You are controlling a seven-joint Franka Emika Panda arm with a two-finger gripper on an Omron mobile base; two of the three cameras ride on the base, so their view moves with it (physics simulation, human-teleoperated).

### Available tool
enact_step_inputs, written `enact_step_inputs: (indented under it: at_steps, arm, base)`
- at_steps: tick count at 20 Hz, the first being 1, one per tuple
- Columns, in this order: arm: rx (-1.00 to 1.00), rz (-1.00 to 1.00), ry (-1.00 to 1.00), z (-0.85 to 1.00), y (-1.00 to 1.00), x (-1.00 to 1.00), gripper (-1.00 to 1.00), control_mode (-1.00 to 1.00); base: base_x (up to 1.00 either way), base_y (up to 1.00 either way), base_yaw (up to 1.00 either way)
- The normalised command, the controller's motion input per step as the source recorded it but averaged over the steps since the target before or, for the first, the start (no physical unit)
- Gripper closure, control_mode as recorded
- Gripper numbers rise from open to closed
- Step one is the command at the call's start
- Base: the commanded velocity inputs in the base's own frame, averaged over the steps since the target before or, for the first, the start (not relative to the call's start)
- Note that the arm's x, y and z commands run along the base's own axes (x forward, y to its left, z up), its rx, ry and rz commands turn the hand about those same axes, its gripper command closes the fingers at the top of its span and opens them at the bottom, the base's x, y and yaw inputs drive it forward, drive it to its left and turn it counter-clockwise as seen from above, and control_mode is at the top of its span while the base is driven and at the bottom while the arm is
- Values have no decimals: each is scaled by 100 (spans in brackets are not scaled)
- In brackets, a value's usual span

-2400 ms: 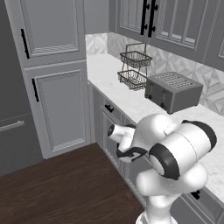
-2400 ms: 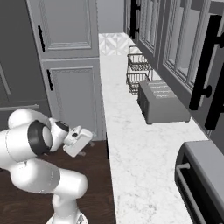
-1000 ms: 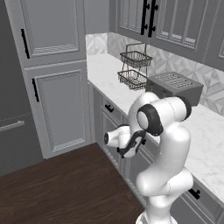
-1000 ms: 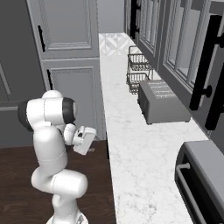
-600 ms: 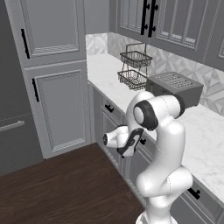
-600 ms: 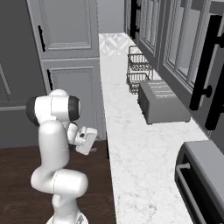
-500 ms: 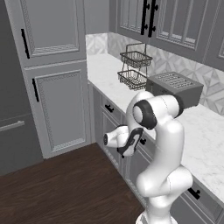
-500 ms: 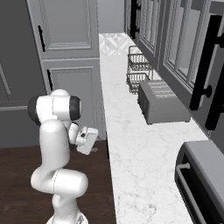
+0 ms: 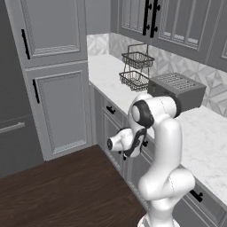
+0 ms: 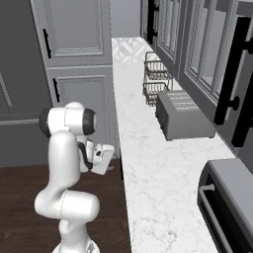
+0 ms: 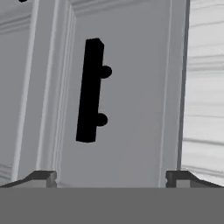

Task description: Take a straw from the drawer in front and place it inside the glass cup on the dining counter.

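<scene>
Since the earlier frame our arm has folded upright and brought the gripper [image 11: 111, 176] down before the closed drawer [image 11: 127, 87], with its fingers spread wide and holding nothing. We judge we are in the reaching step: next we must centre the fingers around the black bar handle [image 11: 90, 89], which sits left of middle, close, and pull; the straw is presumably inside, hidden.

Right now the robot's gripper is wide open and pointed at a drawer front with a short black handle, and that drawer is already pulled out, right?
Not quite. The drawer is closed: the hand view shows its framed front panel face-on, with the short black bar handle ungrasped. The gripper is indeed wide open and pointed at it.
</scene>
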Motion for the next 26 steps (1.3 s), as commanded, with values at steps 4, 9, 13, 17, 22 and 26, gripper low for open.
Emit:
enact_step_inputs:
  at_steps: [4,9,13,17,22,26]
  arm:
    - [0,20,0,-27,-8,33,-100,-100]
    - [-1,12,0,-27,-15,28,-100,-100]
    - [-4,0,0,-31,-7,29,-100,-100]
    - [-5,0,1,-33,0,48,-100,-100]
    - [-6,0,0,-26,-4,32,-100,-100]
    - [-4,1,0,-24,-24,13,-100,-100]
  base:
    - [0,0,0]
    - [0,0,0]
    - [0,0,0]
    - [0,0,0]
    - [0,0,0]
    - [0,0,0]
